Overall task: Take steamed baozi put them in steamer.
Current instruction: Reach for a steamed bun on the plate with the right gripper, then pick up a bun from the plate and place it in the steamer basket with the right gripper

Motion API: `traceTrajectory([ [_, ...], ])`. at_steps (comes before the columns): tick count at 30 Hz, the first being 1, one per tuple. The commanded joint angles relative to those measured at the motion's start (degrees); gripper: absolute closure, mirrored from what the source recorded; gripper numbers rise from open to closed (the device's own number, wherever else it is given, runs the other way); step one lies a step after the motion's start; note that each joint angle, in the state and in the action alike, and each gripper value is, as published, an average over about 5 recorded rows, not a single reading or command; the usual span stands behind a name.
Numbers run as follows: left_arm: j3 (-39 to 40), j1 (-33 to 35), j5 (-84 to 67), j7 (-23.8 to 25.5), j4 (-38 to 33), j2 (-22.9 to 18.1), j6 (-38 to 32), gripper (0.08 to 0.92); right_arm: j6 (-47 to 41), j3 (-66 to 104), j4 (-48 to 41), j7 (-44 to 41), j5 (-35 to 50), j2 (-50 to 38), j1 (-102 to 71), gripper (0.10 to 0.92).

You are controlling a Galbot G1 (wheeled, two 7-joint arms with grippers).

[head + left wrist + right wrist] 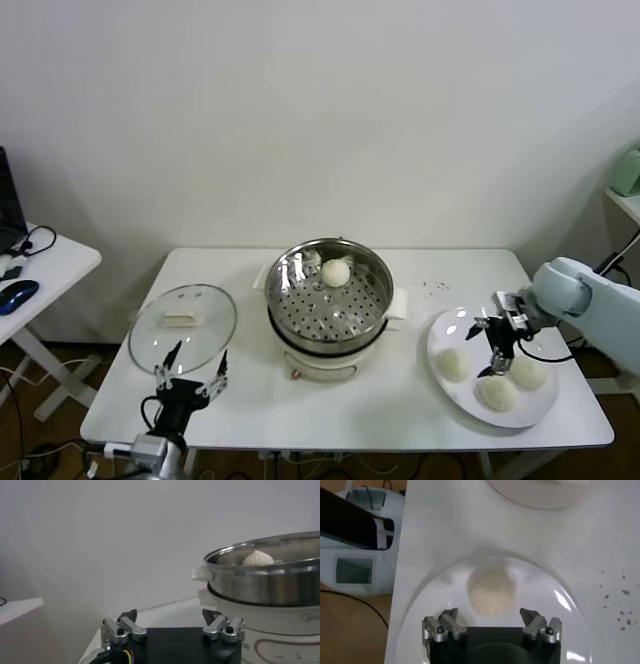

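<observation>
The steel steamer (330,300) stands at the table's middle on its cream cooker base and holds one baozi (336,272) at its back. Three baozi (454,364) (497,392) (528,372) lie on a white plate (450,328) at the right. My right gripper (490,350) is open and empty above the plate, among the three. In the right wrist view its open fingers (490,617) sit just short of one baozi (491,591) on the plate (435,595). My left gripper (190,378) is open and empty at the table's front left; its wrist view (172,619) shows the steamer (270,580) and its baozi (258,558).
A round glass lid (182,328) with a small white handle lies on the table left of the steamer, just behind my left gripper. Dark specks (435,288) dot the table behind the plate. A side table (40,265) with a mouse stands at far left.
</observation>
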Motion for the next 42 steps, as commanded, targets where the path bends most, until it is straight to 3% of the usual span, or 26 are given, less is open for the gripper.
traceTrajectory([
  [1,-0.2,0.1,-0.1,0.1,0.3,0.0,0.0,0.177,0.1,3.1,-4.2,0.6,-0.9,3.9,-4.0,0.203],
  [15,-0.3,-0.2,-0.1,0.1,0.7,-0.1,0.1,0.177,0.7,3.3,-5.9,0.1,-1.6,5.2,-4.8,0.203],
  [23,-0.5,-0.1,-0.5,-0.1,0.9,-0.2,0.2,0.177,1.0,4.0,-6.4,0.1,-1.2,5.3,-5.2,0.324],
  [30,-0.4,-0.1,-0.4,-0.1,0.9,-0.4,0.2,0.177,1.0,4.3,-6.2,0.2,0.3,4.9,-4.6,0.338],
  [34,-0.4,-0.3,-0.4,-0.3,0.8,-0.4,0.4,0.177,0.6,2.4,-5.0,0.2,2.9,3.3,-1.2,0.338],
  [42,-0.2,-0.8,-0.2,-3.5,-0.1,-0.7,4.4,0.177,-1.9,-4.7,-1.9,-0.6,16.9,-3.1,13.0,0.337],
])
